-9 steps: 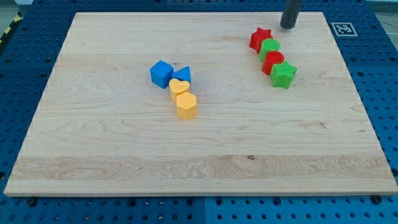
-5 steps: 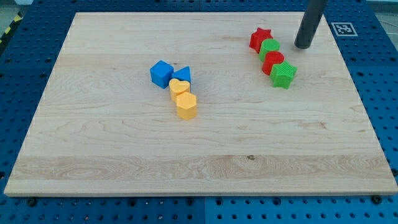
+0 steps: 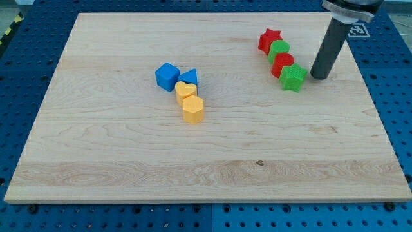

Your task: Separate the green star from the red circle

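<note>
Standing: the dark rod came down from the view's top right, upright with a slight lean, its tip (image 3: 318, 77) resting on the board.
Tip and blocks: the tip sat just beside the green star (image 3: 293, 77), on the star's right in the view, with a thin gap showing; whether it touched could not be told.
Fingers: the arm carried no fingers, only the bare rod, which held nothing.
Green star: it lay near the board's top right corner, at the lower end of a short row of four blocks.
Row axis: the row ran from upper left to lower right, with red star (image 3: 270, 40), green circle (image 3: 279, 49), red circle (image 3: 282, 64), then the green star, each touching the next.
Open room: bare board (image 3: 212, 174) stretched below the green star toward the bottom edge; the right edge lay near.
Other blocks: a blue cube (image 3: 167, 76), a blue triangle (image 3: 189, 77), a yellow heart (image 3: 185, 90) and a yellow hexagon (image 3: 192, 109) clustered left of centre, well apart.
</note>
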Robot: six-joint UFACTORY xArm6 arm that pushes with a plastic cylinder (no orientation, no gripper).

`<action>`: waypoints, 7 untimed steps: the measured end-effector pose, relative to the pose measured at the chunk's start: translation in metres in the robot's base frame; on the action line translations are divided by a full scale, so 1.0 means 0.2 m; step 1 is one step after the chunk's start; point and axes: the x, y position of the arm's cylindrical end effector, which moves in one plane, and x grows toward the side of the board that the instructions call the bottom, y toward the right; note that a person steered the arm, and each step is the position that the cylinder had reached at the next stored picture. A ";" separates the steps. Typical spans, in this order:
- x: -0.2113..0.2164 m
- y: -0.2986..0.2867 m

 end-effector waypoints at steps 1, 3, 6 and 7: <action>0.09 -0.01; 0.10 -0.04; -0.07 -0.10; -0.08 -0.11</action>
